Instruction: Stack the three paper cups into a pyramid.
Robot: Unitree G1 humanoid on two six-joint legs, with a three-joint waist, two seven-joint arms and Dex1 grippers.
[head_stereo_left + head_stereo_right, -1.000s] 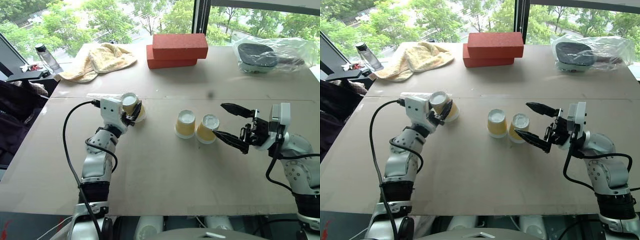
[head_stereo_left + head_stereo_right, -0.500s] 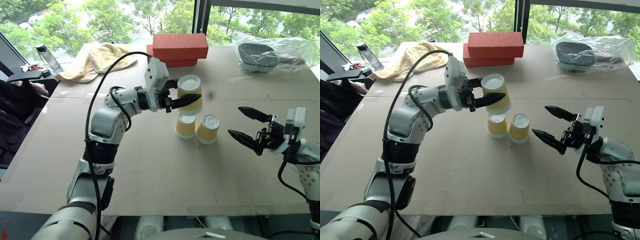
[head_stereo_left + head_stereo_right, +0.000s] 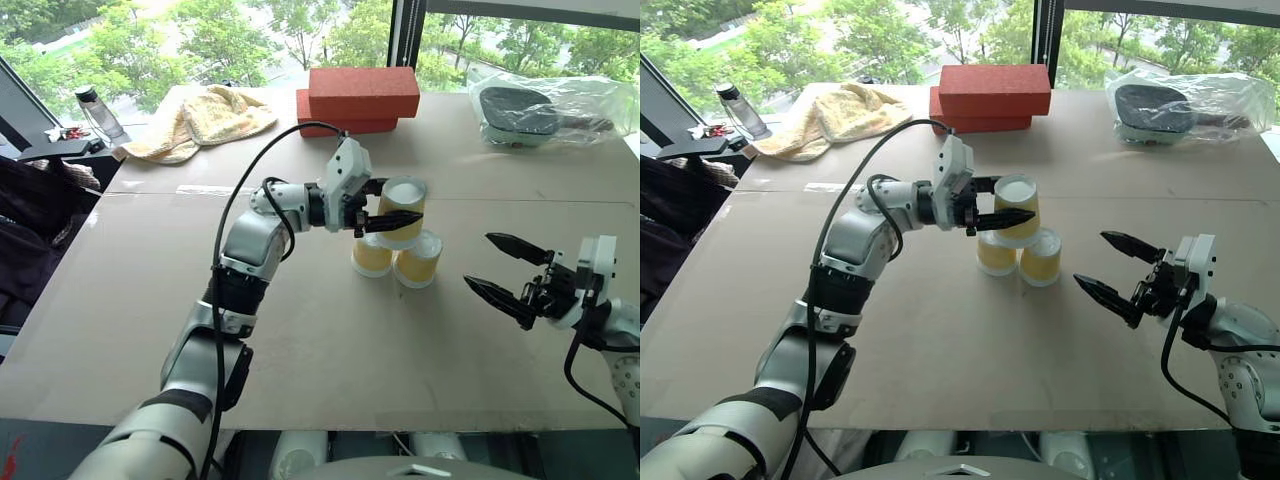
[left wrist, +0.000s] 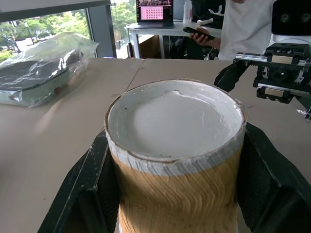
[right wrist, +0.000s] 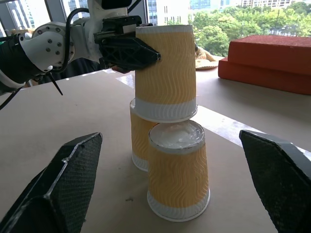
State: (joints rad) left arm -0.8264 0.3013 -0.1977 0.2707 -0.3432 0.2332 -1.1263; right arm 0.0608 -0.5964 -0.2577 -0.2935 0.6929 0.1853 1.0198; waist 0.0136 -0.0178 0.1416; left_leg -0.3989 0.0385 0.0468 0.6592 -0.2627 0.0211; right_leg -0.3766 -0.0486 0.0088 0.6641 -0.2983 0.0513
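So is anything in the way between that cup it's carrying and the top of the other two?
Nothing visible. The left gripper holds the third cup upside down right above the two standing cups, and the open right gripper waits off to the side.

2 paper cups [image 3: 395, 260] stand side by side mid-counter [image 3: 300, 340]; a 3rd cup [image 3: 402, 210] sits above them. bricks [image 3: 360, 98] lie far behind, towel [image 3: 200, 120] far left, bag [image 3: 545, 110] far right.
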